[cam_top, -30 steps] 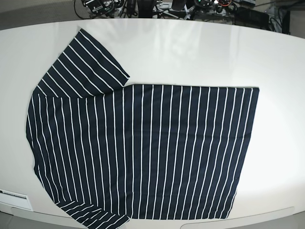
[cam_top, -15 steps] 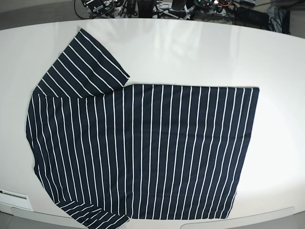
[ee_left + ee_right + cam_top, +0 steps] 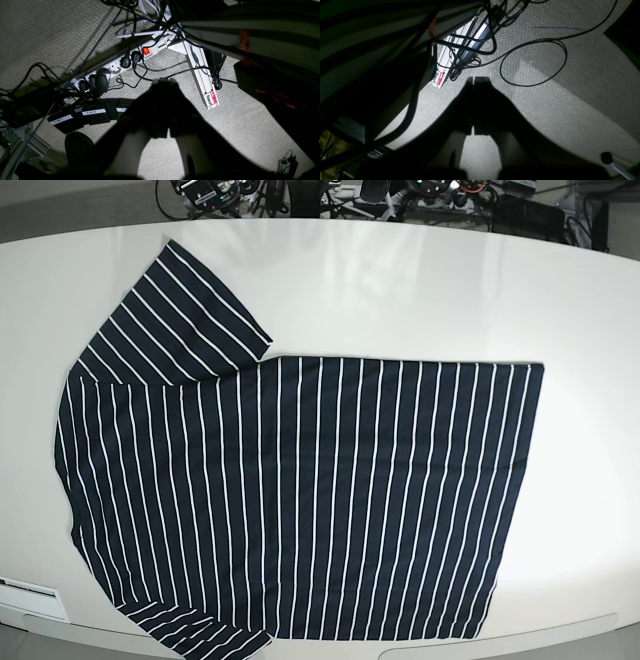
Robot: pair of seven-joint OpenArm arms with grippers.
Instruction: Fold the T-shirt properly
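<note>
1. The T-shirt (image 3: 300, 490) lies flat and unfolded on the white tabletop (image 3: 420, 290), its body reaching to the near edge. One sleeve points at the far left corner and the other hangs over the near edge.
2. Neither arm is above the tabletop. The left gripper (image 3: 163, 82) and right gripper (image 3: 476, 80) both hang below it over the carpet (image 3: 570, 100), jaws closed on nothing.
3. To start well, I'd bring both arms up, pinch the two corners of one long edge together, and lift evenly so the stripes stay parallel.
4. Under the tabletop there's a power strip (image 3: 120, 65) and loose cables (image 3: 532, 62); arms should rise clear of them.
</note>
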